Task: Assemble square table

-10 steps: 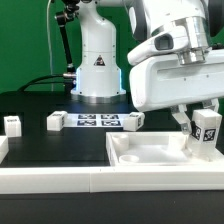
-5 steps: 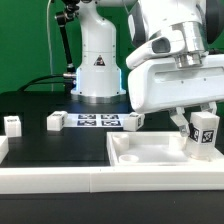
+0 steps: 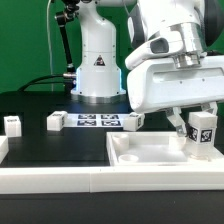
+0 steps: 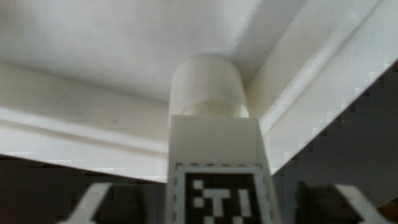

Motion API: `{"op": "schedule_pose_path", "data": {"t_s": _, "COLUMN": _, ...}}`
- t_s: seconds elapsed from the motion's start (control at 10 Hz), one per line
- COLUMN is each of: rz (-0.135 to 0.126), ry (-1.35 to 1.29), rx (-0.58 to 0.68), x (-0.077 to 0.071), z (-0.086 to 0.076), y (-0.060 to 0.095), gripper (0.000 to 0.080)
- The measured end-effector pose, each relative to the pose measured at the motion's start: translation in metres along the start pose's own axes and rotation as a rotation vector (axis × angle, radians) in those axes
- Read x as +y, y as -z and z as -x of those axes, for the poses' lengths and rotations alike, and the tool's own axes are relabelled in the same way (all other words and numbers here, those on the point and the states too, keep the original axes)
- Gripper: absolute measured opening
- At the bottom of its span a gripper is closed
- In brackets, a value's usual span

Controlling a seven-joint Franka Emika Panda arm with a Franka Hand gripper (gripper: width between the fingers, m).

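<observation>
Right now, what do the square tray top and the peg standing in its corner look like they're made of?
Square tray top: probably moulded or printed plastic, white, matte to faintly satin; thick rim, softly rounded edges, even colour. Peg: likely the same white plastic, with a smooth rounded end; the black-and-white tag on the square block in front of it looks like printed paper or a sticker.

Exterior view: the table top point(image 3: 130, 160) runs off the right edge, and the upright leg point(image 3: 205, 135) screens the inner faces of the fingers point(image 3: 178, 121). Wrist view: the leg's tag point(image 4: 217, 200) is cut by the frame edge. The fingers are blurred slivers there, possibly clear of the leg, but contact cannot be told.
</observation>
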State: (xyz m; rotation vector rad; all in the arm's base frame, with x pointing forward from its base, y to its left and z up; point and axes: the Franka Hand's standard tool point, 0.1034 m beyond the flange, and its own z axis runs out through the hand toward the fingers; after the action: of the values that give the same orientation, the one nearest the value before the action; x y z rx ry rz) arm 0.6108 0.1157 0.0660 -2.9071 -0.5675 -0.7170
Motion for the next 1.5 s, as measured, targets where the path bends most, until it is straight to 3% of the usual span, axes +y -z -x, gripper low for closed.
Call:
{"op": "schedule_pose_path", "data": {"t_s": 0.1, "rz": 0.0, "ry": 0.0, "rx": 0.0, "x": 0.0, "z": 0.0, "y": 0.0, "gripper": 0.0541}}
{"op": "schedule_pose_path", "data": {"t_s": 0.2, "rz": 0.0, "ry": 0.0, "rx": 0.0, "x": 0.0, "z": 0.0, "y": 0.0, "gripper": 0.0615}}
{"op": "schedule_pose_path", "data": {"t_s": 0.5, "rz": -0.001, "ry": 0.003, "rx": -0.002, "x": 0.0, "z": -0.004, "y": 0.005, "gripper": 0.0648}}
{"op": "schedule_pose_path", "data": {"t_s": 0.9, "rz": -0.007, "ry": 0.013, "rx": -0.028, "x": 0.004, "z": -0.02, "y": 0.029, "gripper": 0.0649}}
{"op": "schedule_pose_path", "data": {"t_s": 1.1, "rz": -0.02, "ry": 0.015, "rx": -0.053, "x": 0.0, "z": -0.016, "y": 0.026, "gripper": 0.0649}}
{"op": "schedule_pose_path", "data": {"t_s": 1.2, "rz": -0.029, "ry": 0.009, "rx": -0.075, "x": -0.003, "z": -0.014, "y": 0.026, "gripper": 0.0649}}
{"op": "schedule_pose_path", "data": {"t_s": 1.3, "rz": -0.07, "ry": -0.009, "rx": -0.175, "x": -0.012, "z": -0.01, "y": 0.025, "gripper": 0.0649}}
{"op": "schedule_pose_path", "data": {"t_s": 1.5, "rz": -0.111, "ry": -0.016, "rx": -0.29, "x": -0.007, "z": -0.009, "y": 0.023, "gripper": 0.0649}}
